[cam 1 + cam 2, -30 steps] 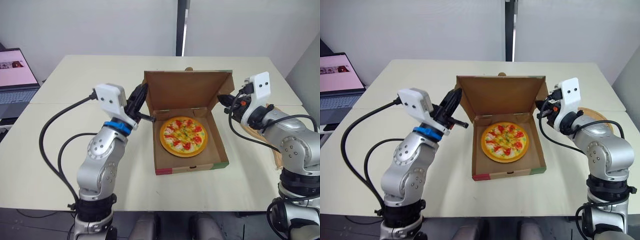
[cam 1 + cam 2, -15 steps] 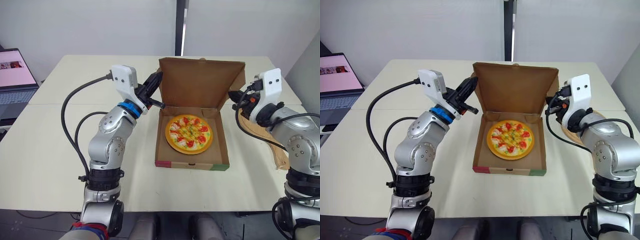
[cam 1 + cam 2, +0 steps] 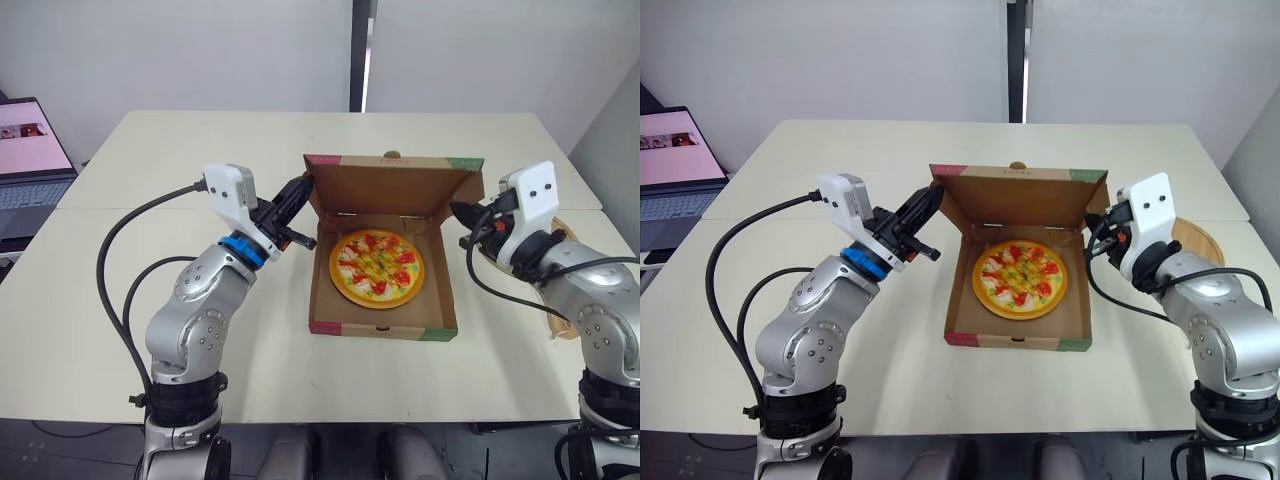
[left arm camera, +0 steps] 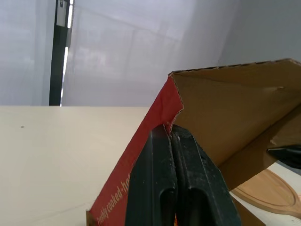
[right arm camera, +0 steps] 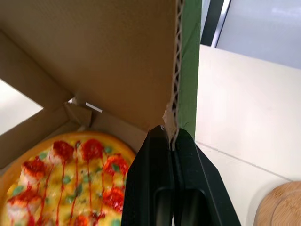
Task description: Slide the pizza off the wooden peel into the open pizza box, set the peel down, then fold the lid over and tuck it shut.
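The left gripper [image 4: 170, 134] has its 2 black jaws pressed together on the left corner of the lid [image 3: 395, 186], pinching the cardboard edge where the red printed strip meets the brown inside. The right gripper [image 5: 171, 136] does the same at the lid's right corner, jaws clamped on the corrugated edge beside the green strip. Between the 2 of them the lid stands raised off its back hinge and leans forward over the rear of the pizza box [image 3: 380, 330], brown face toward the robot, its front flap turned up so the print shows along the top.

The pizza [image 3: 377, 268] lies flat inside the box, round, with red and green toppings, apart from the front wall. The box sits on the table [image 3: 200, 140] around its middle, a little toward the right edge. The wooden peel [image 3: 1195, 240] lies flat on the table near the right edge, behind the right arm. A laptop [image 3: 30, 150] stands open off the table's left edge.
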You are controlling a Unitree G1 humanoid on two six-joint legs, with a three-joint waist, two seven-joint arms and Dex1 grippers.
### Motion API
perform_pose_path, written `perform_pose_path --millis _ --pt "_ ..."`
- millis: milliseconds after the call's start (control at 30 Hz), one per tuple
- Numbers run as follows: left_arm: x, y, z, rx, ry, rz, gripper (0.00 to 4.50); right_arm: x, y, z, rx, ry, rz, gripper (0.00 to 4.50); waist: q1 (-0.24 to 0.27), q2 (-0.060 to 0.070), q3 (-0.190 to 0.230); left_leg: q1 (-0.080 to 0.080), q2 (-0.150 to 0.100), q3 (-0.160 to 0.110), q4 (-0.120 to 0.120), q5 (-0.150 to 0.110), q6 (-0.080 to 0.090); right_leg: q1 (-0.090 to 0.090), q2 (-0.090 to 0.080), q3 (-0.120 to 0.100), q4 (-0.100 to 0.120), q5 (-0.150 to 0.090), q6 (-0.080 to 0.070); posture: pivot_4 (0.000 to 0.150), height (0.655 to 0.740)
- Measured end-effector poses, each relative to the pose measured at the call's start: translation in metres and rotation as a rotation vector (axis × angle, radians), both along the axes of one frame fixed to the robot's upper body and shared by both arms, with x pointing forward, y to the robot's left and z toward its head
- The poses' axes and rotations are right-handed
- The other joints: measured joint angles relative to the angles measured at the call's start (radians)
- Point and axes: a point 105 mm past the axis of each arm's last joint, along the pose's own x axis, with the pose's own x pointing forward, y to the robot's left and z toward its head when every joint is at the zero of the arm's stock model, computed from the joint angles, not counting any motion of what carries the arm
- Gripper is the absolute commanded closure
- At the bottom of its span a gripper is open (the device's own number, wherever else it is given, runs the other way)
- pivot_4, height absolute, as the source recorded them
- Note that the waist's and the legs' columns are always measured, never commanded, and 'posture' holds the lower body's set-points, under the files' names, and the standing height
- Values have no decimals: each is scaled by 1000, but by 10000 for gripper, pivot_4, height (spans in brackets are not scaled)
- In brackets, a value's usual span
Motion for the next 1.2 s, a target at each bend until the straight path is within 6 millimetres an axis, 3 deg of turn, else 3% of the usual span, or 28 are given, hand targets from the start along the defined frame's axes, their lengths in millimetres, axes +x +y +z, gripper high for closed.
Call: perform_pose_path --millis 467,867,1000,1200 --pt "-25 10 -25 -33 162 -90 44814 -17 3 -33 -87 -15 8 45000 0 0 0 1 0 0 0 0 0 1 0 0 0 0 0 1500 7281" --pt "-33 18 -38 0 193 -84 44814 -22 6 -40 -95 -37 14 45000 1 0 0 2 0 0 0 0 0 2 0 1 0 0 0 1500 7281" --pt "-33 16 -37 1 185 -85 45000 -24 6 -43 -65 -17 28 35466 2 0 0 2 0 0 0 0 0 2 0 1 0 0 0 1500 7281" --pt "-32 14 -37 6 184 -86 45000 -37 2 -50 -87 79 147 15483 4 0 0 2 0 0 0 -2 4 2 0 0 -1 0 0 1500 7281"
